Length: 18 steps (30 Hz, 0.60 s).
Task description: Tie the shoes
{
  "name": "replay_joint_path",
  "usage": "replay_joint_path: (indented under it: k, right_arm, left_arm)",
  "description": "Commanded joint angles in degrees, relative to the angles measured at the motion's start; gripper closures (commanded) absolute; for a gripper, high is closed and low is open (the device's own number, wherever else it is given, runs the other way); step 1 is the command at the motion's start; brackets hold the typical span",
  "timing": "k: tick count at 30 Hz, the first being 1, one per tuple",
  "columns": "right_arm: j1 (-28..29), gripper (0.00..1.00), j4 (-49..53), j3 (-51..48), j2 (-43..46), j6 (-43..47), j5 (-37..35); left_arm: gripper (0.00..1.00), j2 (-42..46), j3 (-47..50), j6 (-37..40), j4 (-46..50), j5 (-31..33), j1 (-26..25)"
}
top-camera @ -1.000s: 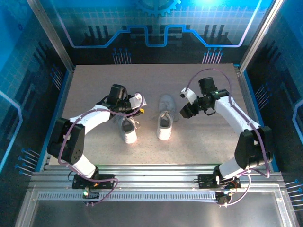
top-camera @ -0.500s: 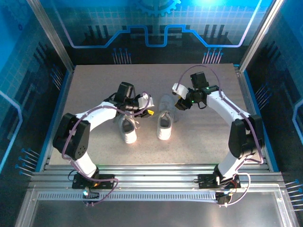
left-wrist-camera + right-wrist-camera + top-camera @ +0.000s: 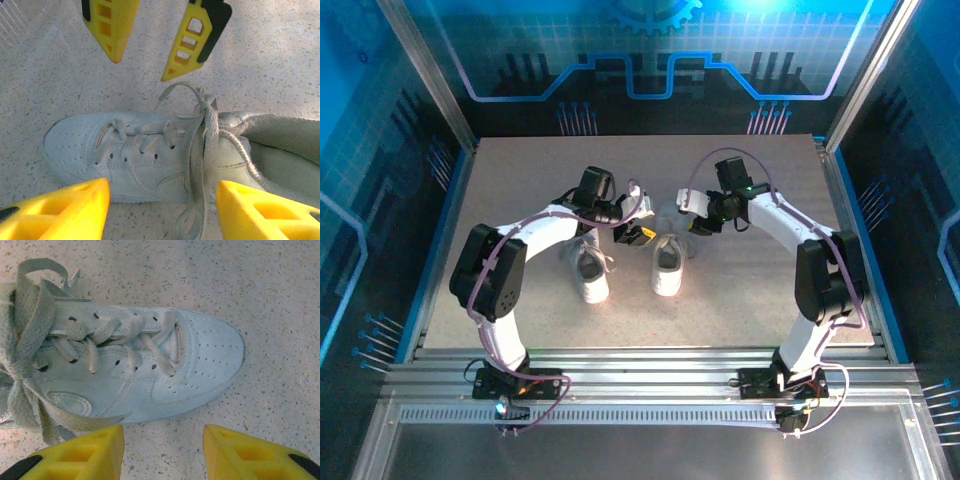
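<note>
both arms have swung inward over the last second: the left claw [image 3: 636, 234] has left the nearer-left shoe and crossed toward the middle, and the right claw [image 3: 696, 216] has closed in from the right, so the two now hang facing each other above one small white low-top sneaker [image 3: 130, 155]. its mate, a matching white sneaker [image 3: 590, 278], lies just beside it under the left forearm. both sit mid-way across the speckled grey surface [image 3: 520, 180].

the left claw stands wide and holds nothing. the right claw is moderately parted and also empty. its yellow fingers [image 3: 111, 30] show in the left wrist view, just beyond the shoe.

the long thin white laces [image 3: 202, 130] are bunched at the throat with one loop [image 3: 35, 267] standing up and loose tails trailing off the side. whether a knot has set i cannot tell. the step looks like lining up to take the laces. next, each claw should probably drop onto a separate strand and pinch without catching the tongue.

room is tight only between the claws themselves. the surface's edges and the blue-lit frame are well apart from the shoes, and open surface lies beyond and to either side for pulling outward.
</note>
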<state>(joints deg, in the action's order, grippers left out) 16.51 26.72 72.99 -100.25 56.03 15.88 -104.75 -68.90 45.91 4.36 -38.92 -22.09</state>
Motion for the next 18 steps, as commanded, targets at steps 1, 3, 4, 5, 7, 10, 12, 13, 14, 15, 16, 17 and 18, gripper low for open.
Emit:
replay_joint_path:
  k: [1,3,4,5,7,10,12,13,14,15,16,17,18]
  right_arm:
    - [0.8,0.55,0.0,-0.1,-1.1,3.9,0.2]
    - [1.0,0.55,0.2,-0.1,-1.5,4.6,0.0]
    - [1.2,0.56,0.1,-0.3,-1.7,5.0,-0.2]
    - [1.5,0.56,0.2,-0.4,-1.8,5.3,-0.2]
    - [1.9,0.56,0.4,-0.2,-2.2,5.5,-0.1]
    - [2.7,0.57,0.3,-0.4,-2.5,5.5,-0.1]
    - [3.3,0.58,-0.3,-0.6,-2.7,5.4,0.1]
    - [3.5,0.58,-0.4,-0.5,-2.8,5.4,0.3]
    - [3.9,0.58,-0.3,-0.4,-3.0,5.4,0.4]
    - [4.1,0.59,-0.2,-0.4,-3.1,5.4,0.5]
    - [4.4,0.59,-0.1,-0.5,-3.1,5.5,0.5]
    - [4.6,0.59,0.0,-0.7,-3.1,5.5,0.5]
    - [4.6,0.59,0.0,-1.0,-2.9,5.4,0.6]
  left_arm:
    - [0.41,-1.1,-2.0,-1.3,0.2,-3.1,-0.1]
    - [0.41,-1.3,-2.3,-1.3,0.3,-2.9,-0.1]
    - [0.41,-1.3,-2.3,-1.3,0.2,-2.9,-0.1]
    - [0.41,-1.3,-2.3,-1.4,0.2,-2.8,-0.1]
    - [0.41,-1.4,-2.4,-1.5,0.1,-2.6,-0.1]
    - [0.41,-1.5,-2.4,-2.0,-0.1,-2.5,-0.1]
    - [0.41,-1.4,-2.4,-2.4,-0.3,-2.5,-0.1]
    - [0.41,-1.3,-2.3,-2.6,-0.4,-2.6,-0.1]
    - [0.41,-1.3,-2.2,-2.6,-0.6,-2.6,-0.1]
    - [0.41,-1.2,-2.1,-2.7,-0.7,-2.7,-0.1]
    - [0.41,-1.1,-2.0,-2.8,-0.8,-2.6,-0.1]
    - [0.41,-1.0,-1.8,-2.7,-0.8,-2.6,-0.1]
    - [0.41,-0.9,-1.8,-2.7,-0.8,-2.6,-0.1]
